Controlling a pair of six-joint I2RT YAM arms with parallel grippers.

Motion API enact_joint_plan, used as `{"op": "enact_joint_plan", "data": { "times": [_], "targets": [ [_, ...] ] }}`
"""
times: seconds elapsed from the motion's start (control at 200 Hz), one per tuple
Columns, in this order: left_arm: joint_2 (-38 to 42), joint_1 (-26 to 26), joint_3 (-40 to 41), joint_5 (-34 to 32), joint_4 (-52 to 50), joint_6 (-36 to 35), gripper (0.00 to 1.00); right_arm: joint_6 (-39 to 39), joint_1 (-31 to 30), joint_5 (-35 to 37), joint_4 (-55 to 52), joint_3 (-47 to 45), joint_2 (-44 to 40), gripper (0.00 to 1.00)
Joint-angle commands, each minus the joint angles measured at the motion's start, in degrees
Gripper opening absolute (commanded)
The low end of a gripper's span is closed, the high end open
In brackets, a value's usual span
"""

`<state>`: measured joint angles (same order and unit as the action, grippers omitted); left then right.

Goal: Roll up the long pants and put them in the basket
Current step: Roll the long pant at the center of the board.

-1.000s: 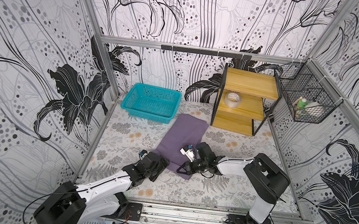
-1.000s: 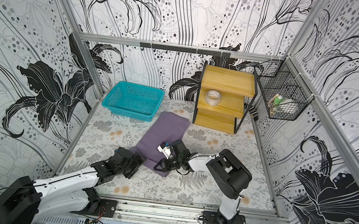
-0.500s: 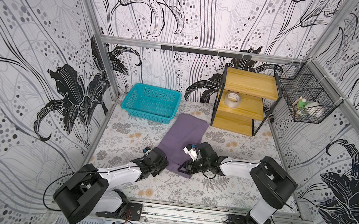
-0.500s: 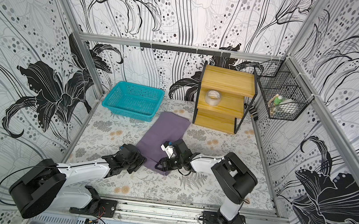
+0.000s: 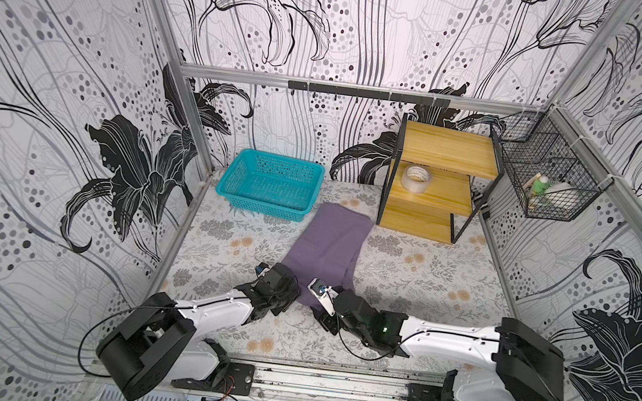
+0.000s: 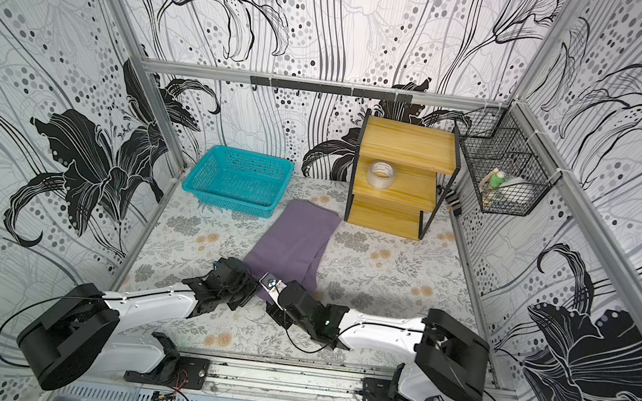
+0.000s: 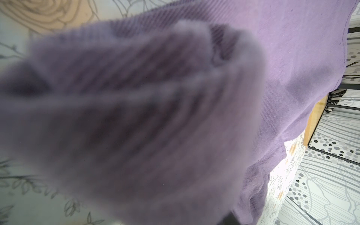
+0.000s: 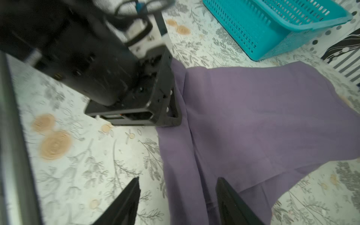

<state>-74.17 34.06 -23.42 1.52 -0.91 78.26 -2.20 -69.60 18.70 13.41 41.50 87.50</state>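
My right end effector (image 8: 177,201) stands spread, its two fingers astride the near edge of the long pants (image 8: 263,120). My left end effector (image 5: 293,290) butts against that same near end. Purple fabric smothers its wrist view, so I cannot tell how its jaws stand. There is one pair of pants, plain dusky purple, lying as a flat folded strip on the desk (image 5: 427,273). The strip reaches toward one teal basket (image 5: 264,207) and one wooden shelf (image 5: 448,149). The print on the one tape roll (image 5: 416,178) is too small to read.
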Motion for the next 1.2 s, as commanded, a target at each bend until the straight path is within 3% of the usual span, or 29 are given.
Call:
{"op": "enact_joint_plan", "data": {
  "times": [0.0,0.22,0.335,0.466,0.591,0.686,0.941,1.196],
  "targets": [
    [-1.23,-0.5,1.84,-1.52,-2.64,0.67,0.36,-6.48,-0.77,8.55,0.83,0.91,6.01,0.64],
    [-1.15,-0.51,1.97,-1.49,-2.42,0.84,0.35,-6.77,-1.13,7.94,1.09,3.96,12.97,0.58],
    [-0.49,-0.58,1.43,-1.26,-1.97,-0.21,0.37,-5.11,-0.87,9.96,-1.45,5.78,16.02,0.29],
    [3.23,-0.53,-0.11,-2.98,-4.55,-1.2,0.51,-0.08,0.67,4.72,-2.67,5.42,14.51,0.11],
    [8.87,-0.72,-0.22,-3.27,-4.65,-1.81,0.8,6.98,4.69,-9.48,-2.82,3.66,11.62,0.06],
    [11.4,-0.74,-0.71,-1.87,-3.66,-2.7,0.89,12.62,9.16,-22.35,-0.77,1.61,10.74,0.05],
    [9.75,4.22,0.38,-0.04,0.1,-0.74,0.9,21.01,20.08,-50.32,4.24,0.11,14.51,0.04],
    [3.8,6.36,-0.59,-1.94,0.17,2.49,0.87,28.42,23.99,-59.69,8.55,-1.16,15.59,0.04]
  ]
}}
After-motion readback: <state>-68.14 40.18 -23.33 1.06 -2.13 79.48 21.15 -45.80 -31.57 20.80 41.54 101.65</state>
